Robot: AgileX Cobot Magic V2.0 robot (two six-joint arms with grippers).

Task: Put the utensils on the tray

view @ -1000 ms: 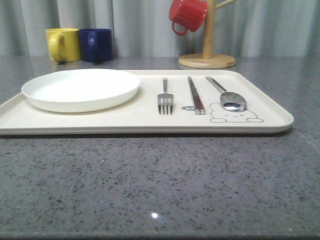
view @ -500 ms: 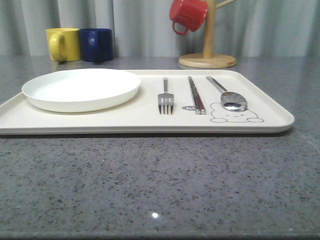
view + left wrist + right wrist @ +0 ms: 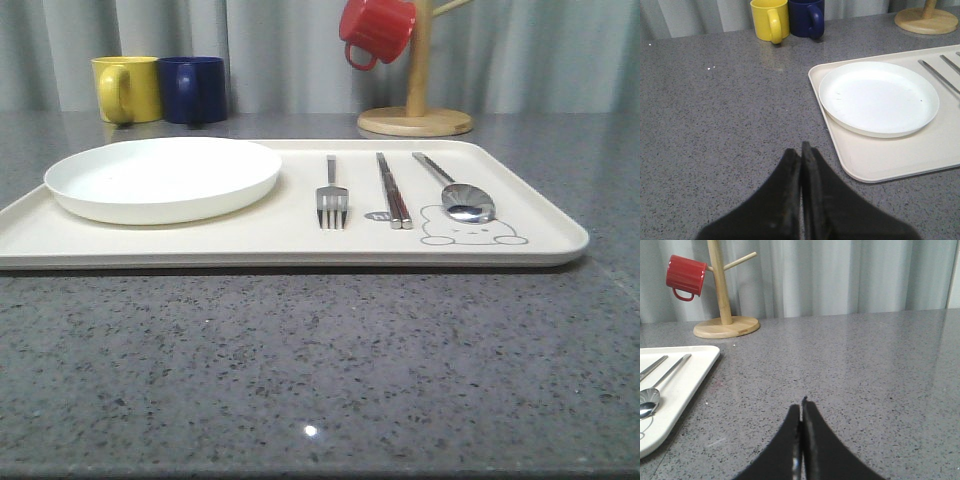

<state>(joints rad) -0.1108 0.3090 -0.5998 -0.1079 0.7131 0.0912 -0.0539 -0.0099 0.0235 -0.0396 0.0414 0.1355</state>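
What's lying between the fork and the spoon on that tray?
The pair of chopsticks lies between the fork and the spoon, all roughly side by side on the cream tray. The front view shows this.

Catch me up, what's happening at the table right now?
Nothing is being handled. The silver four-tined fork, the pair of straight metal chopsticks and the oval-bowled silver spoon lie side by side on the large cream rectangular tray, to the right of the round white plate. The left pincer and right pincer are both shut and empty, each above bare grey countertop off the tray. The placing looks done.
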